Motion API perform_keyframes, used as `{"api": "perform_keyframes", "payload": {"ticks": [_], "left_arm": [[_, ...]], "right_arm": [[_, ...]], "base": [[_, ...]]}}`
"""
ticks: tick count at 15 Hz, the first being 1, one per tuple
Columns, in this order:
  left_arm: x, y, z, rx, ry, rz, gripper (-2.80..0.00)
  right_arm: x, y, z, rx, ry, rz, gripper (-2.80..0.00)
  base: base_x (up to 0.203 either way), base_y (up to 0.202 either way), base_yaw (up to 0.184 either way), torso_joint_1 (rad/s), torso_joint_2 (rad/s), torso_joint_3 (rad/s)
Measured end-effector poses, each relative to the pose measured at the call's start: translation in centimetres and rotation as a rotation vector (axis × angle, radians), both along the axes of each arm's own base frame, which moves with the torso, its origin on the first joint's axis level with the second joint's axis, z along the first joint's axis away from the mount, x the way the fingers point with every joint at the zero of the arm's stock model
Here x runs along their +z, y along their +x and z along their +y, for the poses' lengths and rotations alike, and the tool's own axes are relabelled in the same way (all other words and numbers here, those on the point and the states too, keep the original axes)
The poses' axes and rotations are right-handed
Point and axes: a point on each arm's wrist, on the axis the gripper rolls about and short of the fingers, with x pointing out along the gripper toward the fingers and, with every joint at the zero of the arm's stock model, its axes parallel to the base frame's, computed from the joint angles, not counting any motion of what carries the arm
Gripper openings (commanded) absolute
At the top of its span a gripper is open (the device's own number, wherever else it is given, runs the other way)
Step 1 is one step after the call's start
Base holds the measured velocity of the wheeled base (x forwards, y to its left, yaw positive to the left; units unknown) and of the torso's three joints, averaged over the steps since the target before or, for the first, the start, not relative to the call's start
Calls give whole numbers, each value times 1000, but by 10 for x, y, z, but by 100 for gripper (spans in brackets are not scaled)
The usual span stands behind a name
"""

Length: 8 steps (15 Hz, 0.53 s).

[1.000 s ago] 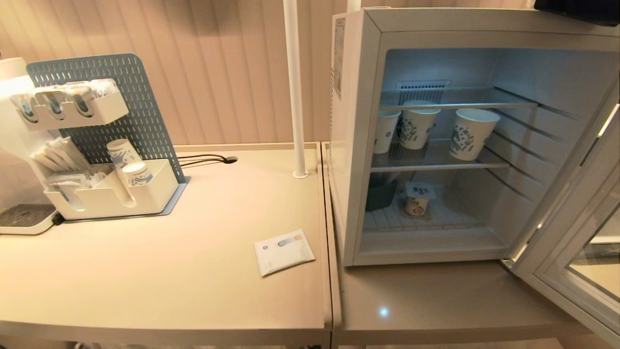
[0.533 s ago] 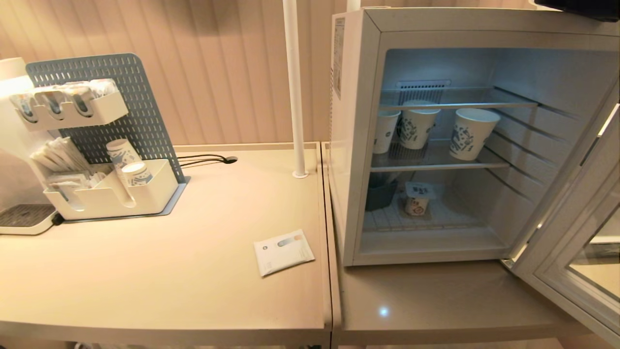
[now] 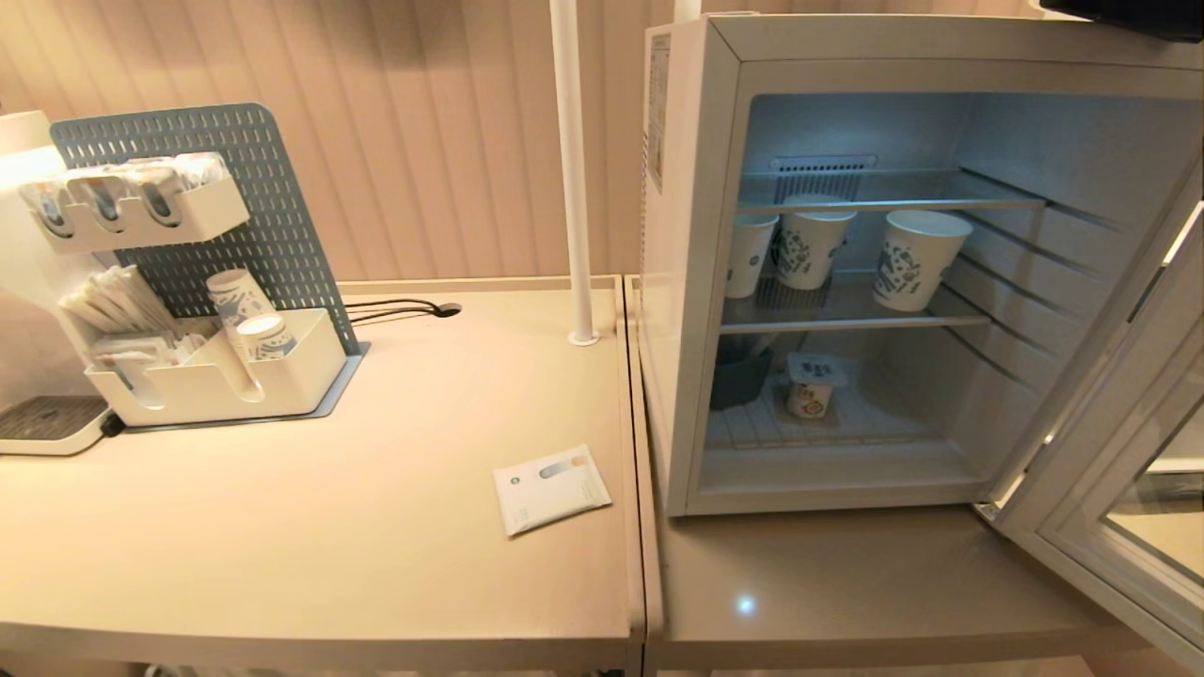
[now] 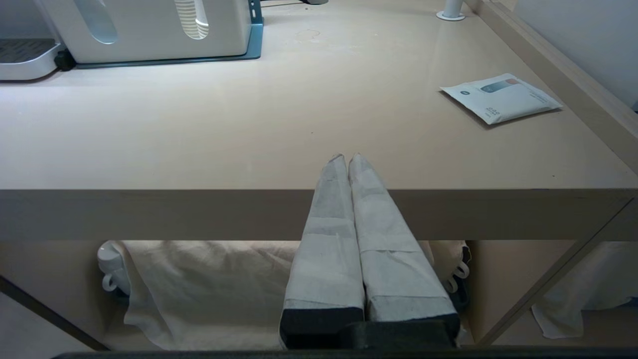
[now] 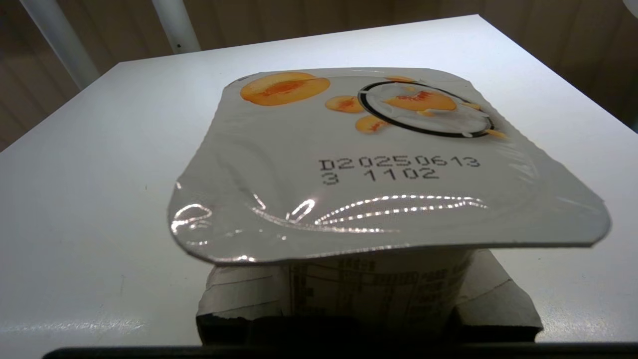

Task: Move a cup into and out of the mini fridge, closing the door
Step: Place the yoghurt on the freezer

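The right claw (image 5: pixel 369 304) is clamped on the yogurt cup (image 5: pixel 379 164), one padded finger on each side of the body just under the overhanging foil lid. The cup hangs over a flat white surface, judged to be the top of the mini fridge (image 3: pixel 691 282). The door (image 3: pixel 1110 470) stands swung open at 4 o'clock. A second yogurt cup (image 3: pixel 814 385) sits upright on the bottom wire shelf, at 7 o'clock from the paper cups (image 3: pixel 914 256). The left claw (image 4: pixel 347 158) is closed, empty and parked at the near edge of the desk (image 3: pixel 329 527). Handling, as judged: the cup is light, thin-walled and crushable, and its foil lid punctures easily. Grip the body below the lid rim with moderate force and keep it upright.
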Motion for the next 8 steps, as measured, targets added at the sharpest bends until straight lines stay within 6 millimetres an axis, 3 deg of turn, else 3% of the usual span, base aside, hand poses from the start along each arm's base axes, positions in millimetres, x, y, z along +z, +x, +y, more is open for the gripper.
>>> {"api": "perform_keyframes", "payload": {"ticks": [8], "left_arm": [[0,0,0,0,0,0,-280]], "right_arm": [[-6,-1,0,3,-6,54,-280]], "base": [[0,0,0,0,0,0]]}}
